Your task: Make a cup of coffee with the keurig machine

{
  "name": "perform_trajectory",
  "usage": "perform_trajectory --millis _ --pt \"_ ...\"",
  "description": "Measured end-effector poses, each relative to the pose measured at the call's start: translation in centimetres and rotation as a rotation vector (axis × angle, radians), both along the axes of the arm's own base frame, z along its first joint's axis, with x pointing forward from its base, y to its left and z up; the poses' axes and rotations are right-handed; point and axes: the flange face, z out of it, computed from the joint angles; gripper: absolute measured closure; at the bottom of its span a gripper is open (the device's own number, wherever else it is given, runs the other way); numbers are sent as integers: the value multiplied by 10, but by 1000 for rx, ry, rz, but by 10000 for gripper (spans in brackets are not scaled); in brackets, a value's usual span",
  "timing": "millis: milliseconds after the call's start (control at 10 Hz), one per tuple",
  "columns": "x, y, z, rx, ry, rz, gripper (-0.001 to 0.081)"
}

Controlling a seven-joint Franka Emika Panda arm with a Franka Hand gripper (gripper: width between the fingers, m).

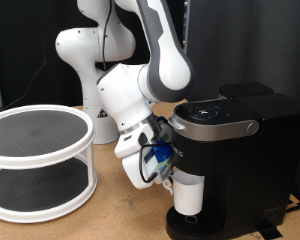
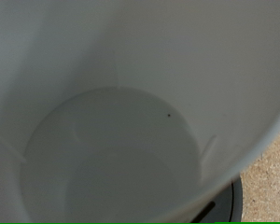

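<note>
One cup [image 1: 189,193] under keurig machine [image 1: 240,150], gripper [image 1: 166,170] fingers hidden

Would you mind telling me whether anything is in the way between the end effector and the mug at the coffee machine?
Nothing visible is. The end effector is right against the mug, which it holds under the coffee machine; the wrist view looks straight into the empty mug.

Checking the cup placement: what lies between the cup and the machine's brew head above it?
Nothing shows there in the exterior view: the gripper holds the cup under the keurig machine head. The wrist view shows mostly the cup's bare inside.
</note>
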Motion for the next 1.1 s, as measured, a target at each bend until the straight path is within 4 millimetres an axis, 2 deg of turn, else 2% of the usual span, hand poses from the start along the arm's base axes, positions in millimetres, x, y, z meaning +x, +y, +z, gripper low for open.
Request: perform_trajectory --millis 200,700,900,1000,1100 --pt "4 3 -8 -9 2 -5 738" --pt "6 4 -8 -6 -5 -7 738" --pt "6 4 -8 -6 -5 -5 496" --pt "6 4 -8 -6 -5 -3 496" --pt "6 4 -8 -5 -4 0 315"
